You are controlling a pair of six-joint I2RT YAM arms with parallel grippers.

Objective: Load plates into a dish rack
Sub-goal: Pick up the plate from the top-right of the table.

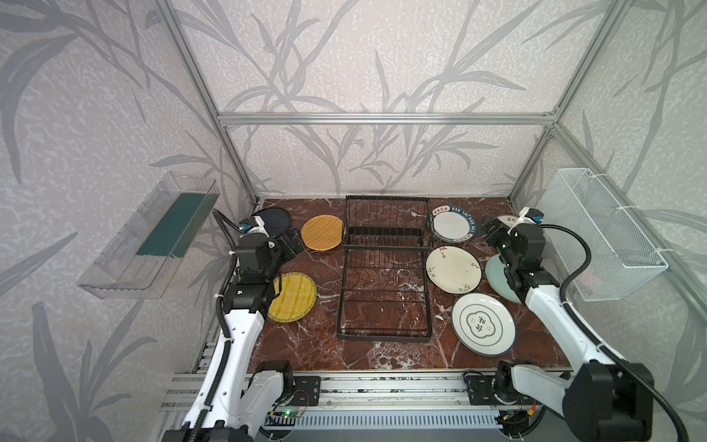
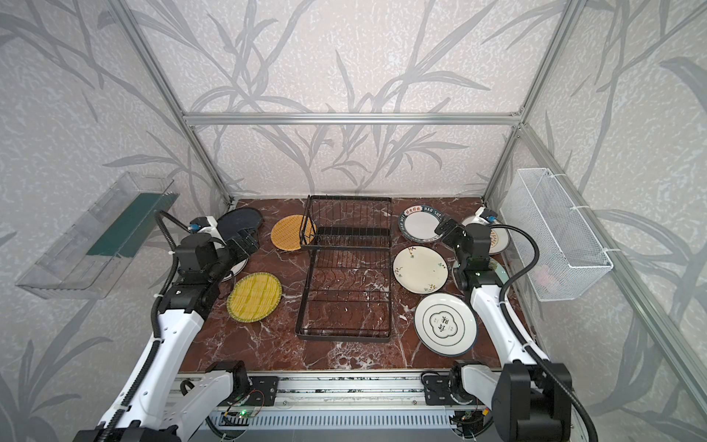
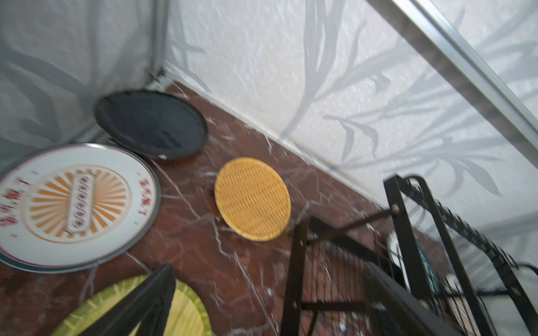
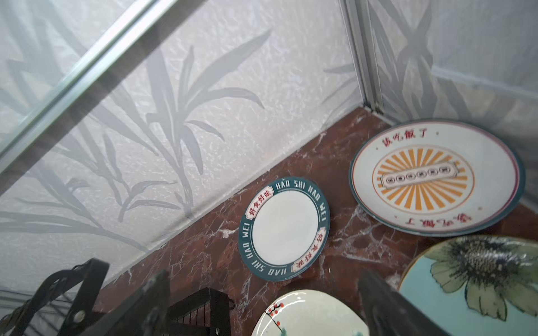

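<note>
**Rack bare, both tools wide and empty**

No plate stands in the dish rack [image 1: 384, 336] yet. All the plates lie flat on the marble-look table [image 1: 306, 344], so I judge that loading has not begun. The rack is thin black wire. Its long axis runs from the near edge to the back wall, between the two arms, with the raised slotted section at the far end.

The left tool [image 1: 295, 243] hangs with its jaws spread wide and holds nothing; the right tool [image 1: 491, 229] is the same. Near the left tool is the orange woven-look plate [image 1: 322, 232], just beside it on the rack side, its rim close to the upright section (a short carry, I judge). The matte black plate [image 1: 278, 221] lies beyond that tool, and the yellow woven-look plate [image 1: 294, 296] lies nearer the arm's base. The right tool hovers by the glossy lettered-rim plate [image 1: 455, 225], and the cream floral plate [image 1: 453, 269] lies just nearer.
</note>
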